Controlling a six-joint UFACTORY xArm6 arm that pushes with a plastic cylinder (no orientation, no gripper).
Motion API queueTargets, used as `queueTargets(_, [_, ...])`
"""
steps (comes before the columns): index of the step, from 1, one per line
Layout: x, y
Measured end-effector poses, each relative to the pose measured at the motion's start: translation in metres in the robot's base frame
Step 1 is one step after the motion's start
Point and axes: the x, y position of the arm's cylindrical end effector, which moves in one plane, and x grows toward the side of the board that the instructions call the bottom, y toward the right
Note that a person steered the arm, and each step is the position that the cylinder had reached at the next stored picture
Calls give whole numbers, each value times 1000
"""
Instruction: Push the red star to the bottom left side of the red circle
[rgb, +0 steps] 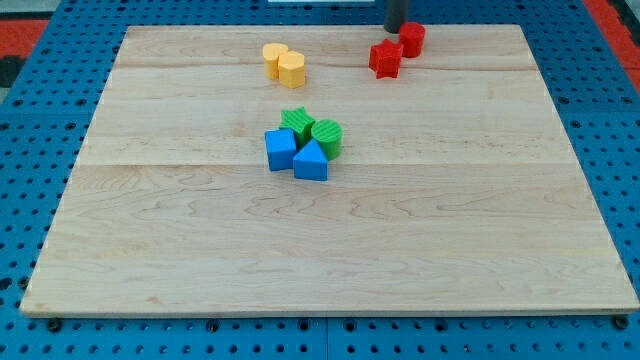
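Sitting below-left of my tip (395, 29), red star (385, 59)

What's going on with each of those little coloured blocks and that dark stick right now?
my tip: at the view's top, just above the red pair, contact unclear.
red star: flat on the board, at the lower left of the red circle, touching it.
red circle: flat.
two yellow blocks: side by side, touching.
green star, green circle, blue cube, blue triangle: bunched together mid-board.
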Motion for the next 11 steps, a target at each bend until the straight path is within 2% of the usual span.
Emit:
queueTargets(1, [46,31])
queueTargets(2, [37,36])
queueTargets(3, [-9,-11])
queueTargets(4, [27,-49])
queueTargets(5, [78,-17])
queueTargets(6, [94,14])
queueTargets(7, [79,-95])
queueTargets(9, [153,-190])
queueTargets(10, [205,-182])
queueTargets(11, [215,-150])
